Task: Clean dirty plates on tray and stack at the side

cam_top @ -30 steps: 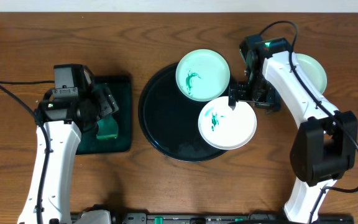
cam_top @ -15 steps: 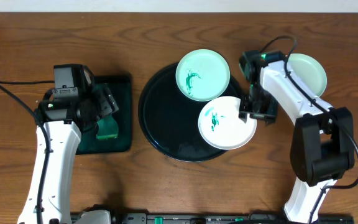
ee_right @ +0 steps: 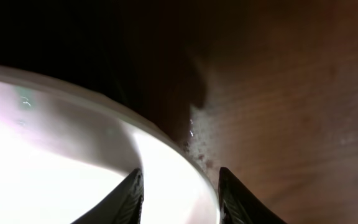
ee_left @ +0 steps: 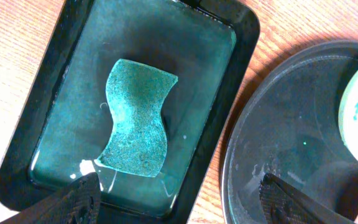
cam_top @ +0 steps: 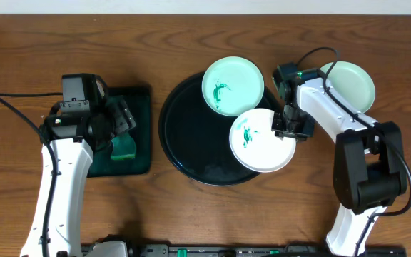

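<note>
The right gripper sits at the right edge of the lower plate. That is the white one with a green smear, lying partly on the tray and jutting past its right rim, just right of the frame's centre. In the wrist view its fingers are spread, one over the plate's face and the other out past the edge, so the edge runs between them. Nothing looks clamped. The plate lies left of that gripper. Being round, it has no long axis to mind, and what counts is the edge sitting in the gap. I'd say closing there comes next.

A second plate, also smeared, rests at the tray's upper edge, meeting the first. A third plate lies on the table at upper right, partly behind the right arm. The left gripper, well apart at the left, hangs wide open above the sponge in its small tray.
</note>
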### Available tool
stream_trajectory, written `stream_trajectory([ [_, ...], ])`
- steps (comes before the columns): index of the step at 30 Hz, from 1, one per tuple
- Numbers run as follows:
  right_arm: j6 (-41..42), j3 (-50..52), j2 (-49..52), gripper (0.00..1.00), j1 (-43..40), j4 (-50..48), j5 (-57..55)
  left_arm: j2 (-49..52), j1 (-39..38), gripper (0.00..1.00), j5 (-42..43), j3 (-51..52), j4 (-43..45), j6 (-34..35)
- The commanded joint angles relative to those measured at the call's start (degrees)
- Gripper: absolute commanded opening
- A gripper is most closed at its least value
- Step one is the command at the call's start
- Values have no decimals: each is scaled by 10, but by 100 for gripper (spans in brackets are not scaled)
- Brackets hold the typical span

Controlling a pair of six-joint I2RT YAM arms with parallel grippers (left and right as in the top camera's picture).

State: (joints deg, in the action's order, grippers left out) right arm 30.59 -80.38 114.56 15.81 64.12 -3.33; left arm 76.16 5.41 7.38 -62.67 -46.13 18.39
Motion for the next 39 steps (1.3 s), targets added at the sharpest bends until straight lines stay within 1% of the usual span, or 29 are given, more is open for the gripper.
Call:
stream_trajectory([
  [1, -4, 5, 2, 35, 19, -28, 10, -1, 0, 82, 1, -9, -1, 7],
  [9, -26, 5, 2, 38, 58, -54, 10, -1, 0, 82, 1, -9, -1, 7],
  [11, -26, 5, 2, 36, 68, -56, 10, -1, 0, 82, 1, -9, -1, 7],
  [12, -26, 5, 2, 33, 73, -55, 10, -1, 0, 82, 1, -9, -1, 7],
  [14, -25, 5, 2, 23, 79, -54, 10, -1, 0, 82, 1, -9, -1, 7],
  [16, -23, 5, 2, 10, 83, -52, 10, -1, 0, 82, 1, -9, -1, 7],
  [19, -24, 5, 2, 2, 83, -52, 10, -1, 0, 82, 1, -9, -1, 7],
  [25, -24, 6, 2, 2, 84, -63, 10, -1, 0, 82, 1, -9, -1, 7],
  [26, -24, 7, 2, 5, 84, -64, 11, -1, 0, 82, 1, -9, -1, 7],
  [28, -29, 11, 2, 28, 85, -71, 13, -1, 0, 82, 1, -9, -1, 7],
  [29, -37, 16, 2, 31, 85, -78, 17, -1, 0, 82, 1, -9, -1, 7],
  [31, -60, 29, 2, 33, 87, -96, 36, -1, 0, 82, 1, -9, -1, 7],
  [32, -76, 40, 2, 33, 87, -111, 49, -1, 0, 82, 1, -9, -1, 7],
  [34, -76, 55, 2, 31, 87, -127, 51, -1, 0, 82, 1, -9, -1, 7],
  [39, -104, 85, 2, 19, 87, -168, 52, -1, 0, 82, 1, -9, -1, 7],
])
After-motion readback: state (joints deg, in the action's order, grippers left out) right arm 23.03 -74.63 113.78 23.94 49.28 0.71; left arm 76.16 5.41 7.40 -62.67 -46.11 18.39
